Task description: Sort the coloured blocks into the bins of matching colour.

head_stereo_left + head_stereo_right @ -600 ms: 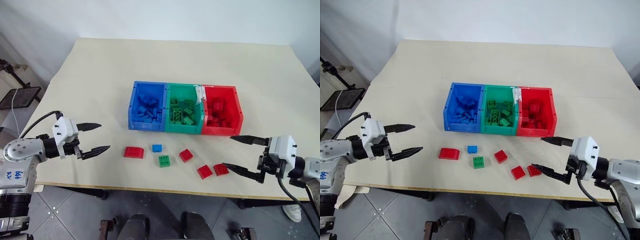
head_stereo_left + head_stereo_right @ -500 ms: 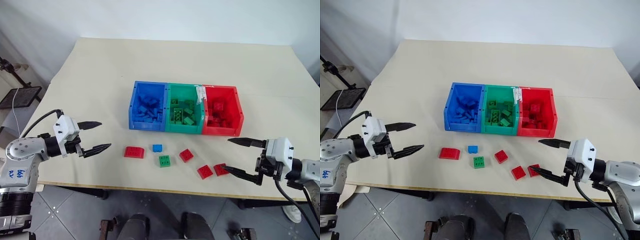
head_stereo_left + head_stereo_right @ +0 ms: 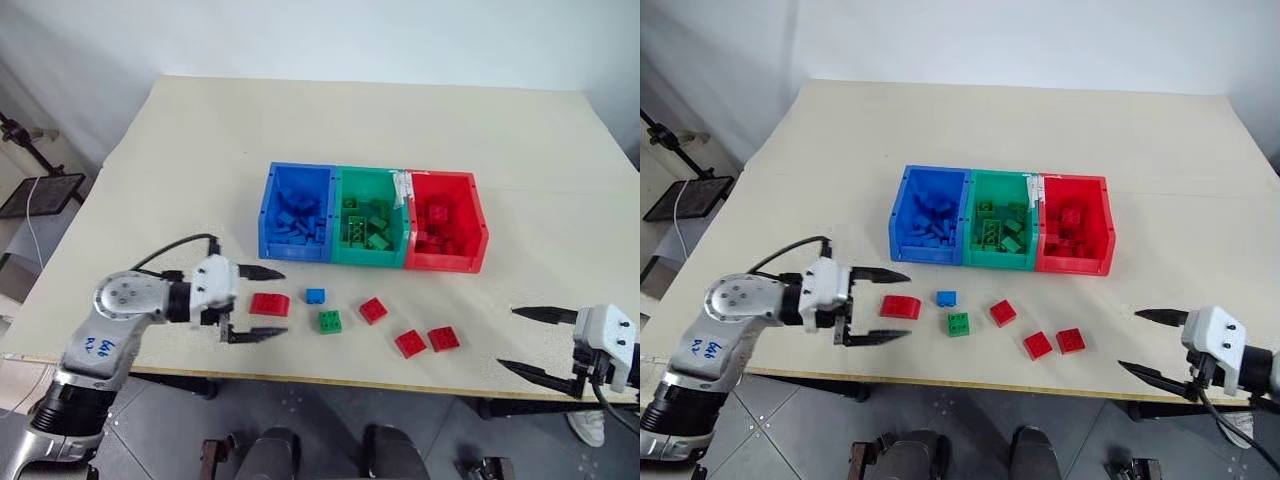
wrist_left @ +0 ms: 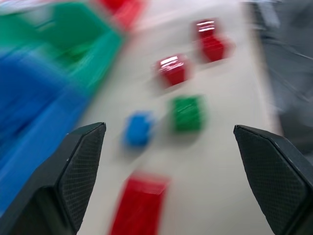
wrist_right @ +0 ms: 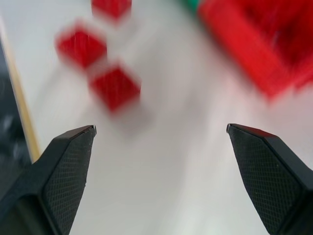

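The three joined bins [image 3: 372,232] sit mid-table, with six loose blocks in front of them near the table's front edge. The left gripper [image 3: 265,303] has its jaws spread wide on either side of the long red block [image 3: 268,304], not touching it. The right gripper [image 3: 524,340], jaws also wide apart and empty, hangs at the front right edge, well apart from the nearest red block [image 3: 443,338].

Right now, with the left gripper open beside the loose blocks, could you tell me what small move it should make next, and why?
Probably ease the left gripper forward and down over the long red block, then close. Its open fingers already bracket that block, the nearest of the six loose on the table, and it belongs in the red bin.
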Tool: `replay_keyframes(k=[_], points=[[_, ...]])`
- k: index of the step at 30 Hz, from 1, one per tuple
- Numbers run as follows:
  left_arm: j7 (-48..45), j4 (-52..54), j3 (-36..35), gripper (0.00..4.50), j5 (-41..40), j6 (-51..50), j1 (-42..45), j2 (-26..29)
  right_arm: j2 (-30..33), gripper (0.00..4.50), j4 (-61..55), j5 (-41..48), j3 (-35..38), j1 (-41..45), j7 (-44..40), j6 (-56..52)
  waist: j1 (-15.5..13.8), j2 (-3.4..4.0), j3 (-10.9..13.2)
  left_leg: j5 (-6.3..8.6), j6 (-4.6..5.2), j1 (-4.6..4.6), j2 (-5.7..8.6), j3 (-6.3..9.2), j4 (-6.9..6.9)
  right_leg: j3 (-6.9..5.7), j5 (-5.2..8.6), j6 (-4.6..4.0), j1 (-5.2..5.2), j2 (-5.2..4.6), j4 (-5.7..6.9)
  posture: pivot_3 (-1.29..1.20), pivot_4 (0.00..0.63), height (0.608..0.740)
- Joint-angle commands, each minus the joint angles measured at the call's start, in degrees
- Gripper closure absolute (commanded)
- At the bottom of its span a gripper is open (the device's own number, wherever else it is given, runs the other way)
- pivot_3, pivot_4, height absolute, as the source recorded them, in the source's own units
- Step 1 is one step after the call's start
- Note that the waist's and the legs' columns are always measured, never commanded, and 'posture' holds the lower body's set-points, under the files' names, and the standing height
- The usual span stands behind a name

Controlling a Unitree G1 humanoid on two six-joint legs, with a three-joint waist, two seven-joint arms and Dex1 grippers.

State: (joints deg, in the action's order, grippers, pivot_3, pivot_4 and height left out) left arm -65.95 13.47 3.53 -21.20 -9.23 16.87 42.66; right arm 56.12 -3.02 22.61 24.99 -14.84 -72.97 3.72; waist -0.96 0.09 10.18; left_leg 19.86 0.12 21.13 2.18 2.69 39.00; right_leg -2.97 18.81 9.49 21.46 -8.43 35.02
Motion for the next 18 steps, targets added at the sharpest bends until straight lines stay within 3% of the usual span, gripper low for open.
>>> replay_keyframes(k=[1,3,8,16,18], points=[[0.8,3.0,0.4,0.04,-0.6,-0.4,0.8,-0.9,2.5,0.00,-4.9,0.7,-2.3,2.6,-0.4,-3.8,0.3,0.01,0.0,0.00,0.00,0.01,0.00,-0.01,0.00,0.00,0.01,-0.01,0.00,0.00,-0.02,0.00,0.150,0.740],[0.8,2.5,0.4,0.04,-0.6,-0.7,0.6,-1.2,3.1,0.00,-8.8,2.2,-5.0,5.0,0.2,-8.5,0.3,0.02,0.0,0.00,0.00,0.00,-0.10,0.01,0.02,0.00,0.01,-0.01,0.00,0.00,0.00,0.00,0.150,0.740],[-1.6,-0.8,-2.1,0.04,-0.2,2.3,-2.2,0.9,10.0,0.00,-15.5,-4.0,-17.8,14.5,2.2,-24.0,0.1,0.03,0.0,0.00,0.00,0.05,-0.11,0.05,0.09,-0.01,0.00,-0.01,0.02,-0.05,-0.03,0.00,0.150,0.740],[-3.3,-5.5,-3.5,0.04,0.9,5.8,-3.8,3.1,9.3,0.00,-14.4,-10.7,-28.9,21.3,1.7,-23.6,-0.7,0.02,0.0,0.02,0.04,0.21,0.04,0.25,0.09,-0.08,0.00,-0.01,0.02,-0.15,-0.17,0.00,0.150,0.740],[-3.2,-4.5,-3.9,0.00,0.1,5.1,-4.1,3.0,8.4,0.40,-14.5,-10.6,-29.3,21.8,2.0,-23.6,-0.4,0.02,0.0,0.03,0.06,0.21,0.04,0.24,0.08,-0.08,0.00,0.00,0.02,-0.15,-0.17,0.00,0.150,0.740]])
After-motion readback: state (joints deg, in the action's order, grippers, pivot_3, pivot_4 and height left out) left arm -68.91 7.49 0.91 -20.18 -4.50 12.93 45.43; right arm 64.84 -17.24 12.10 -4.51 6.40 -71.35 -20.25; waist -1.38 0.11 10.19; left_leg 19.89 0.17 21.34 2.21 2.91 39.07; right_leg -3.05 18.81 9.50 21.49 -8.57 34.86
